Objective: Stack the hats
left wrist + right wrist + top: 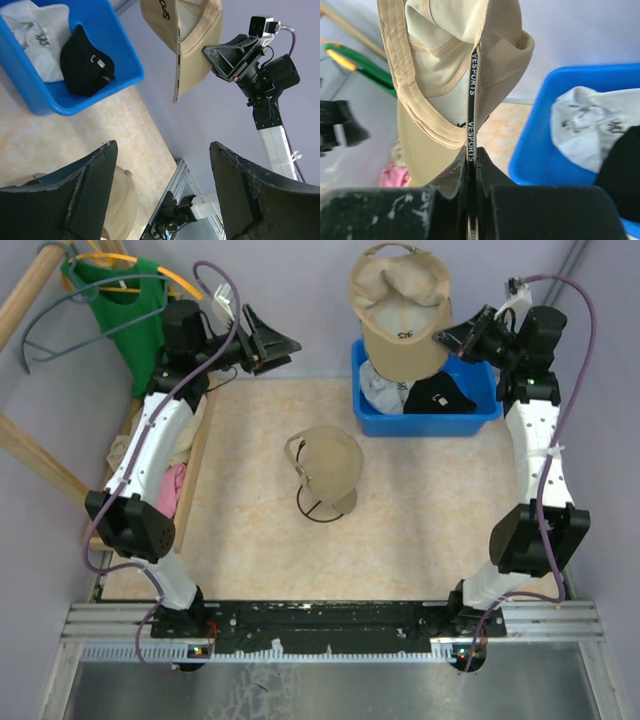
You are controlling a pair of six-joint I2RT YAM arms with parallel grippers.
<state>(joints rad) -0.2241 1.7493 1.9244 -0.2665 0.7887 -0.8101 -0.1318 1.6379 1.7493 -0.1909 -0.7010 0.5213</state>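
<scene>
My right gripper (447, 337) (472, 156) is shut on the brim edge of a tan hat (400, 310) (445, 75) (192, 50), which hangs in the air above the blue bin (430, 423) (112, 30) (545, 150). A white hat (383, 390) (35, 35) (590, 125) and a black hat (440, 395) (85, 62) (625, 175) lie in the bin. A second tan hat (328, 462) (120, 200) sits on a dark wire stand (322, 506) mid-table. My left gripper (287, 343) (164, 145) is raised at the back left, open, with nothing between its fingers.
A green top (125, 315) on hangers and wooden poles (30, 290) stand at the back left. Pink and beige cloth (172, 490) lies along the table's left edge beside the left arm. The bin sits at the back right, against the wall.
</scene>
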